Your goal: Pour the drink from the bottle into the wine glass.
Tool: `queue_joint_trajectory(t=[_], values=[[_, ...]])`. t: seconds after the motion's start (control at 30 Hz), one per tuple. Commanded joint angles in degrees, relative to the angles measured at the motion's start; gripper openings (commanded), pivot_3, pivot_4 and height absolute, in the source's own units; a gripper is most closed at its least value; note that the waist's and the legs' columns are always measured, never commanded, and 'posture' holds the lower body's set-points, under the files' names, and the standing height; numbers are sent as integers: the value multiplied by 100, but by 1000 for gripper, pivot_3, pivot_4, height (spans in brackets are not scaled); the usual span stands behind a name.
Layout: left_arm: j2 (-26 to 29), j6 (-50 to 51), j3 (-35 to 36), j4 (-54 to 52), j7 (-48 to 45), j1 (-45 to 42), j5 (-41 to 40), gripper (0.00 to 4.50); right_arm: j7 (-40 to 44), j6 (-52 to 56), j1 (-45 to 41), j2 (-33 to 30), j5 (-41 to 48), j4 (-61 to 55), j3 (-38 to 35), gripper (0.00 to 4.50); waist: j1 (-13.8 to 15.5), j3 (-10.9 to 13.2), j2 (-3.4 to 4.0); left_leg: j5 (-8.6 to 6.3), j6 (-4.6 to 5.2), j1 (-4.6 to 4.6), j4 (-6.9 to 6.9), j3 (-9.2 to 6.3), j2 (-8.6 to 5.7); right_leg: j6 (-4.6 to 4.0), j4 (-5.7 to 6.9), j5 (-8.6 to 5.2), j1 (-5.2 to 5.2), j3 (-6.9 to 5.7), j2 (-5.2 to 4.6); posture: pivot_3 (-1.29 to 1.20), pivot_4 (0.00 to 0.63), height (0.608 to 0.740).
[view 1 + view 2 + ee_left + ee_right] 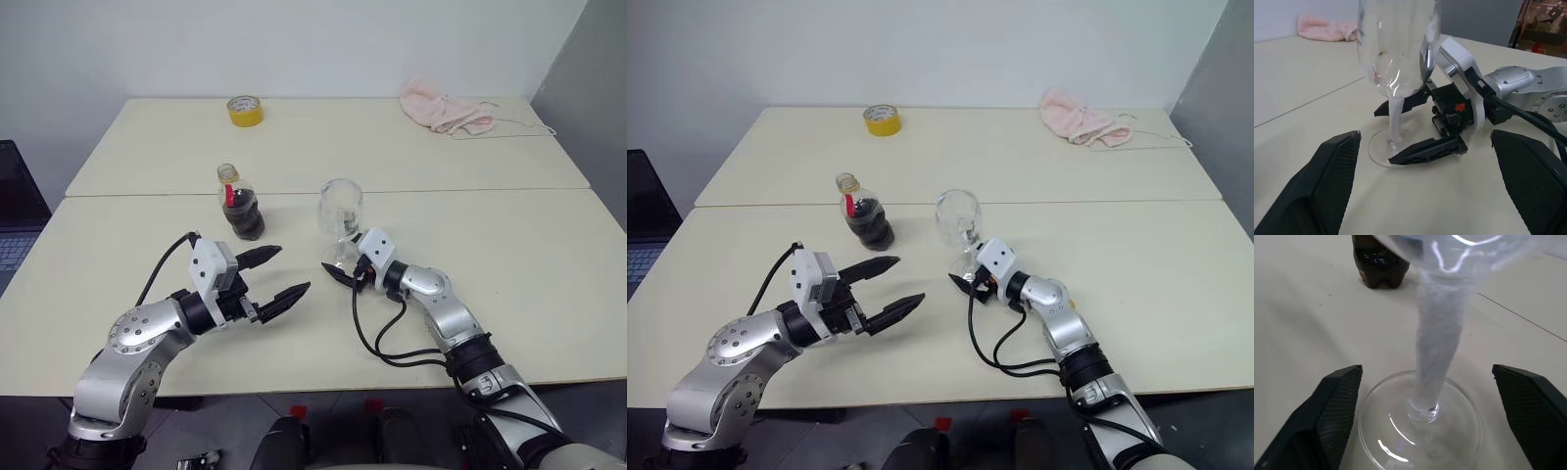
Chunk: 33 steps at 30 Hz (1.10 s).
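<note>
The bottle stands upright at mid-table, with a yellow top and the dark drink filling its lower part. To its right stands the empty, clear wine glass. My right gripper lies level at the glass's foot. Its fingers are open on either side of the stem and do not touch it. The left wrist view shows the same straddle around the glass. My left gripper hovers open in front of the bottle, holding nothing.
A yellow tape roll sits at the far edge of the table and a pink cloth at the far right. A seam runs between the two tabletops. A laptop shows at the left edge.
</note>
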Motion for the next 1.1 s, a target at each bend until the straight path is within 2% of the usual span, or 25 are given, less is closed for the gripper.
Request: queue_joint_trajectory(t=[0.03, 0.27, 0.43, 0.57, 0.8, 1.1], values=[[62, -106, 20, -80, -34, -34, 13, 4500, -32, -64, -29, 1, 11, -245, -99, 4481, 0, 0, 0, 0, 0, 0, 0, 0, 0, 0, 0, 0, 0, 0, 0, 0, 150, 740], [47, -125, 39, -64, -3, -39, 25, 4500, -49, 23, 1, -13, 47, -370, -135, 4481, 0, 0, 0, 0, 0, 0, 0, 0, 0, 0, 0, 0, 0, 0, 0, 0, 150, 740], [13, -120, 67, -90, 60, -24, 12, 4500, 71, 368, 255, -159, 161, -955, -161, 4481, 14, 0, 0, 0, 0, -1, 0, -3, -1, 0, 0, 0, 0, -1, 0, 0, 150, 740], [-53, -16, 166, -115, 227, 66, -70, 4500, 481, 1323, 908, -703, 514, -2548, -185, 4481, 48, 1, 2, 0, 0, -7, 0, -5, -2, 0, -4, 0, -1, -2, -3, 0, 150, 740], [-110, -138, 184, -51, 421, 129, 33, 4500, 722, 2383, 1535, -1505, 877, -4078, -372, 4481, 93, 2, 3, -1, 2, -6, 0, -7, 1, 0, -3, 0, -1, -2, 1, 0, 150, 740], [-343, -582, 303, -40, 890, 299, 386, 4500, 980, 3375, 2379, -2399, 2181, -6021, -1397, 4481, 142, 2, 1, -2, 4, -12, 3, -8, -2, 0, -9, 0, 3, -4, -2, 0, 150, 740]])
